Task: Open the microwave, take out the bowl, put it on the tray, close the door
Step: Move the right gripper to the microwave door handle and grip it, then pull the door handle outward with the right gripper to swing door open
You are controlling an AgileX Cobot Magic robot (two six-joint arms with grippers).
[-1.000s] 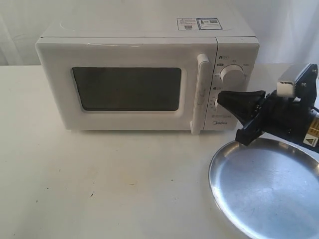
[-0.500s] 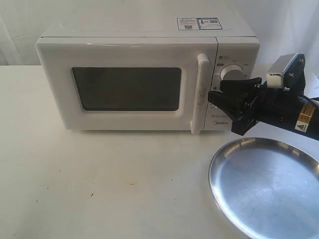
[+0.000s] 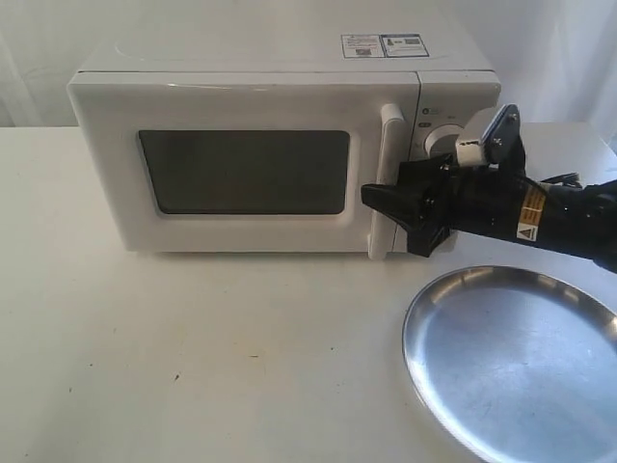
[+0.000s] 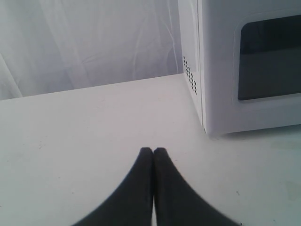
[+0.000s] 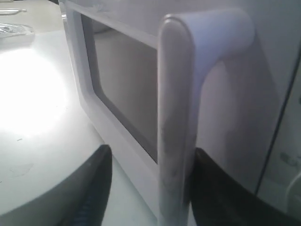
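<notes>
The white microwave [image 3: 251, 96] stands at the back of the table with its door [image 3: 241, 114] closed. My right gripper [image 3: 390, 220] is open, its jaws standing on either side of the vertical bar handle [image 3: 388, 145]. In the right wrist view the handle [image 5: 176, 117] runs between the two dark fingers of the right gripper [image 5: 150, 153], close to one of them. The steel tray [image 3: 511, 357] lies empty at the front right. The bowl is hidden. My left gripper [image 4: 153, 150] is shut on nothing, high over the table beside the microwave's side wall [image 4: 190, 70].
A round white knob [image 3: 436, 138] shows on the control panel just behind my right arm. White curtain hangs behind the table. Bare tabletop [image 3: 193, 357] stretches in front of the microwave and left of the tray.
My right gripper has swung left from over the tray's far rim, past the control panel, to straddle the door handle. The microwave and tray have not moved.
</notes>
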